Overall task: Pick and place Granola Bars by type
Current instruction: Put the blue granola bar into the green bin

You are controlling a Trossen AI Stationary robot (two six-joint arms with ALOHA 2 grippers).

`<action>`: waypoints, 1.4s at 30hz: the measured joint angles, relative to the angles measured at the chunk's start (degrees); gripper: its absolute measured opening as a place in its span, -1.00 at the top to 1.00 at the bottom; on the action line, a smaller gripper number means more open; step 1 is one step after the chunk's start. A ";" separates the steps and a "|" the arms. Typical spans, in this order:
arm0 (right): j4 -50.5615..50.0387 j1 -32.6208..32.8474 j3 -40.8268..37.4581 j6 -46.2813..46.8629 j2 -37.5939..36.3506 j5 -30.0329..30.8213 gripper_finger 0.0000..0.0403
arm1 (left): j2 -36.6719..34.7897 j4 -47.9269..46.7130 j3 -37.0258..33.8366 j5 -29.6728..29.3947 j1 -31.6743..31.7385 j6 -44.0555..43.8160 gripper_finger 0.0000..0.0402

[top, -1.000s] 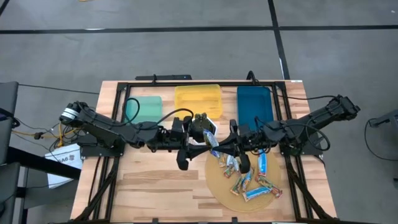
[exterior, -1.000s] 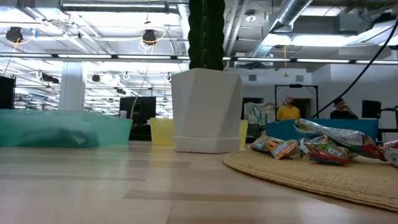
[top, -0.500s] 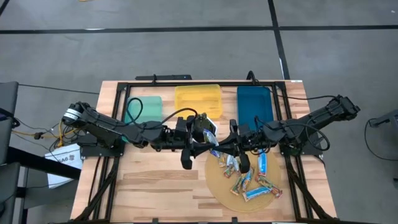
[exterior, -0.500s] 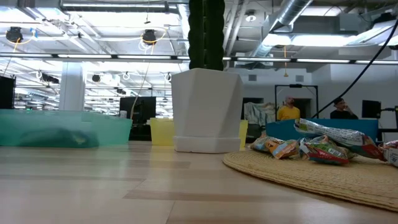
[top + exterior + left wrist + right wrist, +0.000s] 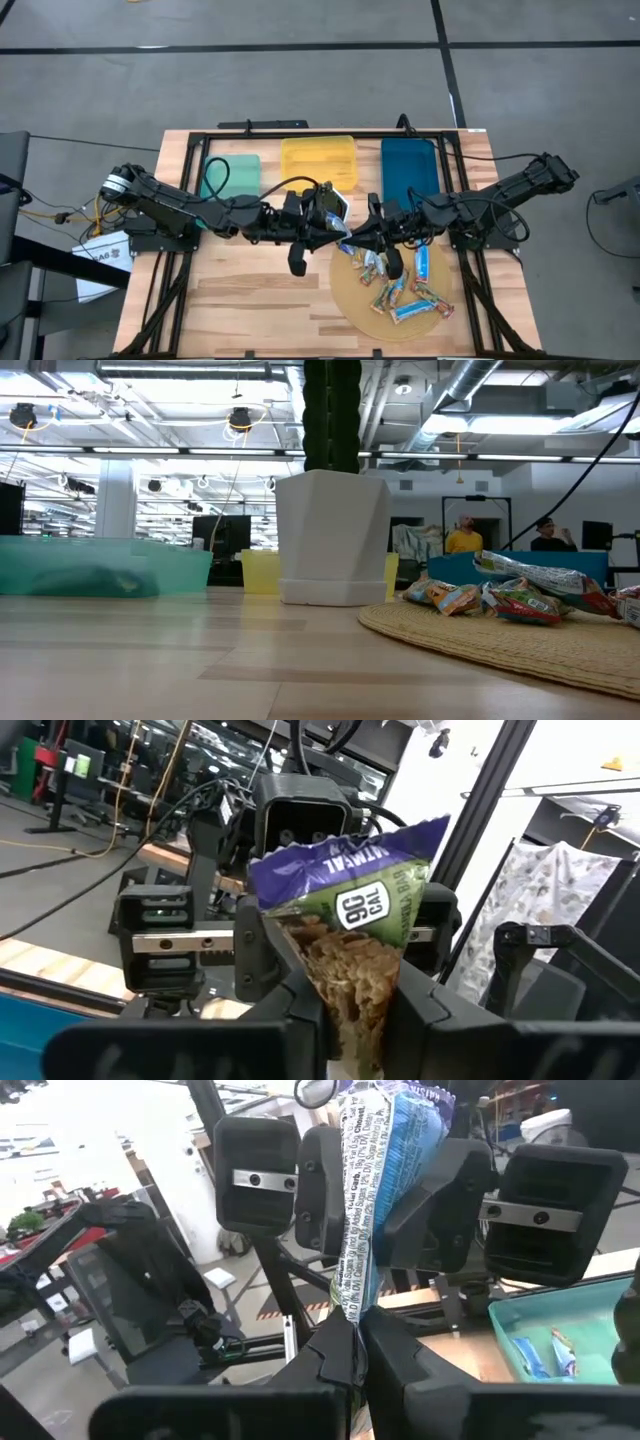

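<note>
- High view: I have both arms meeting mid-table, at the back edge of the round woven mat (image 5: 350,300). The left gripper (image 5: 333,222) and right gripper (image 5: 352,240) share one granola bar (image 5: 342,228) — a handover, I judge. Most other granola bars (image 5: 405,290) lie on the mat; green bin (image 5: 232,175), yellow bin (image 5: 318,158) and blue bin (image 5: 408,168) line the table's back edge.
- Low view: no gripper shows, only the white pot (image 5: 333,540) and the heap on the mat.
- Left wrist view: my left fingers (image 5: 300,1010) pinch the wrapper's end — purple-and-green print.
- Right wrist view: right fingers (image 5: 335,1355) clamp the same end. Next, one side should release.
</note>
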 joint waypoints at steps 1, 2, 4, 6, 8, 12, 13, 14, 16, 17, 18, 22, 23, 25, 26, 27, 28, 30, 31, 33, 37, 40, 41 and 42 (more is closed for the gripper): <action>0.00 0.00 0.00 -0.24 0.00 0.00 0.99 | 0.00 0.00 0.00 0.03 0.00 0.00 0.77; -0.01 0.00 0.00 -0.81 0.00 -0.04 0.97 | 0.00 0.00 0.00 0.12 0.00 0.00 0.77; -0.02 0.01 0.00 -1.40 0.00 -0.09 0.88 | 0.00 0.00 0.00 0.20 -0.02 -0.02 0.77; -0.02 0.02 0.00 -1.40 0.00 -0.22 0.75 | 0.00 0.00 0.00 0.17 -0.02 -0.02 0.76; -0.01 0.07 0.00 -1.40 0.00 -0.38 0.61 | 0.00 -0.02 -0.02 0.17 -0.02 -0.02 0.77; -0.57 0.07 0.00 -0.95 0.00 -0.42 0.29 | 0.00 -0.83 -0.02 0.39 -0.04 -0.10 0.80; -1.17 0.07 0.00 -0.95 -0.02 -0.42 0.22 | -0.02 -1.48 -0.02 0.39 -0.04 -0.22 0.80; -2.10 0.07 0.00 -0.93 -0.02 -0.40 0.15 | -0.02 -2.27 -0.04 0.39 -0.04 -0.56 0.80; -4.11 0.07 -0.01 -0.58 -0.02 -0.40 0.03 | -0.03 -3.69 -0.07 0.39 -0.06 -0.67 0.81; -4.93 0.09 -0.02 0.23 -0.02 -0.39 -0.02 | -0.18 -4.47 -0.07 0.42 -0.14 -0.77 0.81; -5.82 0.11 -0.02 1.20 -0.03 -0.41 -0.06 | -0.48 -5.57 -0.08 0.41 -0.24 -0.96 0.81; -10.47 0.11 -0.02 4.63 -0.04 -1.04 -0.17 | -2.58 -9.88 -0.11 0.46 -0.59 -2.43 0.81; -11.33 0.11 -0.02 5.15 -0.04 -1.42 -0.18 | -3.34 -11.07 -0.11 0.44 -0.79 -2.64 0.81; -13.33 0.11 -0.02 6.56 -0.04 -1.95 -0.19 | -5.06 -13.45 -0.11 0.39 -1.19 -2.68 0.81; -14.38 0.17 -0.02 7.14 -0.04 -2.04 -0.19 | -6.04 -14.88 -0.10 0.34 -1.45 -2.70 0.81; -15.59 0.32 -0.02 7.73 -0.04 -2.05 -0.19 | -7.00 -16.28 -0.10 0.37 -1.62 -2.71 0.81; -16.82 0.56 -0.02 8.11 -0.04 -2.06 -0.19 | -8.00 -17.83 -0.09 0.37 -1.83 -2.74 0.81; -19.30 1.07 -0.02 8.17 -0.04 -2.06 -0.19 | -10.35 -22.24 -0.09 -0.03 -2.34 -3.23 0.81; -20.44 1.42 -0.02 8.57 -0.04 -2.06 -0.19 | -11.55 -24.36 -0.09 -0.52 -2.50 -3.47 0.81; -22.70 1.92 -0.02 9.64 -0.04 -2.06 -0.19 | -14.22 -29.14 -0.09 -2.26 -3.00 -4.25 0.81; -27.43 2.83 -0.02 11.13 -0.04 -2.03 -0.19 | -19.93 -39.36 -0.09 -6.14 -4.02 -6.58 0.81; -30.27 3.36 -0.02 11.26 -0.04 -2.01 -0.19 | -24.19 -45.88 -0.09 -8.71 -4.78 -7.94 0.81; -31.02 3.58 -0.02 11.54 -0.04 -2.02 -0.19 | -25.66 -47.85 -0.09 -9.24 -4.98 -8.24 0.81; -31.67 3.76 -0.02 11.97 -0.04 -2.01 -0.19 | -27.02 -49.76 -0.09 -9.69 -5.18 -8.46 0.81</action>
